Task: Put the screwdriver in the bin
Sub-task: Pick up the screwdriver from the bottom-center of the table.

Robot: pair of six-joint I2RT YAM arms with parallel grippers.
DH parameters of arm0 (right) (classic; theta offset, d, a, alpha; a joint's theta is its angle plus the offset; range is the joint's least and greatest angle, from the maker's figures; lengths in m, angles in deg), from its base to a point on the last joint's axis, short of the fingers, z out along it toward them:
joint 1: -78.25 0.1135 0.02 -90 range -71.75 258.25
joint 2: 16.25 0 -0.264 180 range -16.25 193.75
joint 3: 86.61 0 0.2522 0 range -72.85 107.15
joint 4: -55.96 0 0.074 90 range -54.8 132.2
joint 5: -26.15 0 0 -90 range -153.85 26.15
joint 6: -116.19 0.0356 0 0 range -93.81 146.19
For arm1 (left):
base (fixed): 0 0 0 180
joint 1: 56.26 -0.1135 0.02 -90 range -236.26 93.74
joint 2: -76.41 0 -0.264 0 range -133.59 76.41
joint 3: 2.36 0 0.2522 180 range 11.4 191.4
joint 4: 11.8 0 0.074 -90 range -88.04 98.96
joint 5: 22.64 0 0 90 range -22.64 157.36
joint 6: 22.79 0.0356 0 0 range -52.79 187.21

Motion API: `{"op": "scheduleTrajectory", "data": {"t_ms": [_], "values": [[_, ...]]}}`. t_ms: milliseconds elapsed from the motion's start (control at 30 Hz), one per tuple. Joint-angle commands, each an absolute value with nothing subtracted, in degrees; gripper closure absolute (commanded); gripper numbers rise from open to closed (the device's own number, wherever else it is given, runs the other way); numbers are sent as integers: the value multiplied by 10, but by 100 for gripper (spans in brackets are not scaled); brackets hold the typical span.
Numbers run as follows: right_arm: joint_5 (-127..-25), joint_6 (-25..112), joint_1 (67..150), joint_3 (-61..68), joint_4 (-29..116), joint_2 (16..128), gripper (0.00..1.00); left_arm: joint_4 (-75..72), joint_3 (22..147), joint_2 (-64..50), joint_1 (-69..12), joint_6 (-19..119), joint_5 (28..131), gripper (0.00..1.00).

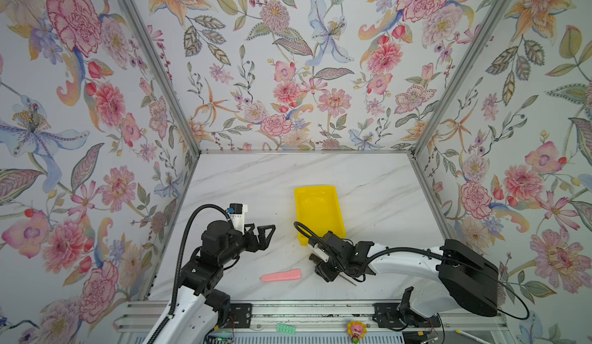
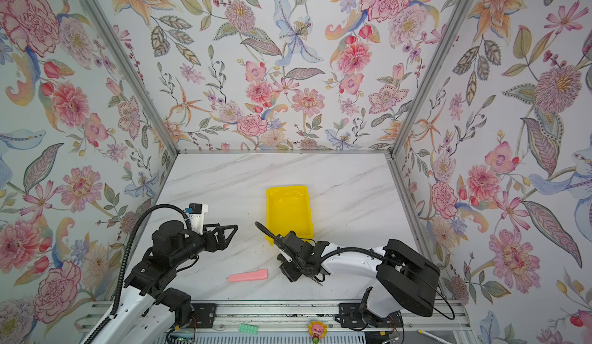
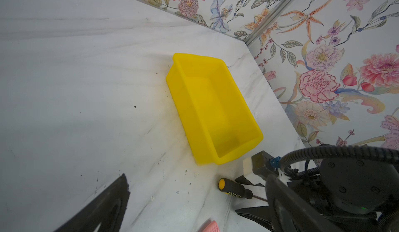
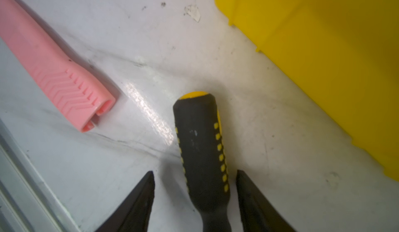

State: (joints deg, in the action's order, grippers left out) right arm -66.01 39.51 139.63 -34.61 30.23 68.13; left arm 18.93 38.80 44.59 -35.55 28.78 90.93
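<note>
Left wrist view shows the bin (image 3: 185, 103) empty; just nearer, the right gripper (image 4: 194, 172) straddles the screwdriver (image 4: 198, 138), jaws parted, unclamped.

Bin (image 1: 318, 209) sits on the table (image 1: 250, 179), slightly right of centre. Screwdriver (image 4: 201, 155) lies just before the bin's near end, between the right gripper's (image 4: 195, 172) fingers. Bar (image 1: 281, 275) lies left of it, nearer the front edge.

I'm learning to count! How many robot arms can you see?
2. The left arm stands on the left side; the right arm reaches in from the right, over the screwdriver beside the yellow bin. None seems hidden.
</note>
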Motion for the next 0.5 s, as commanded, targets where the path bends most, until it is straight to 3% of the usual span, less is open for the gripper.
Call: {"op": "scheduleTrajectory", "data": {"t_ms": [0,467], "values": [[-662,390,1399,-346,311,695,47,206,382,454,-351,277,899,1],[-614,384,1417,-343,279,660,94,179,374,441,-350,282,888,1]]}}
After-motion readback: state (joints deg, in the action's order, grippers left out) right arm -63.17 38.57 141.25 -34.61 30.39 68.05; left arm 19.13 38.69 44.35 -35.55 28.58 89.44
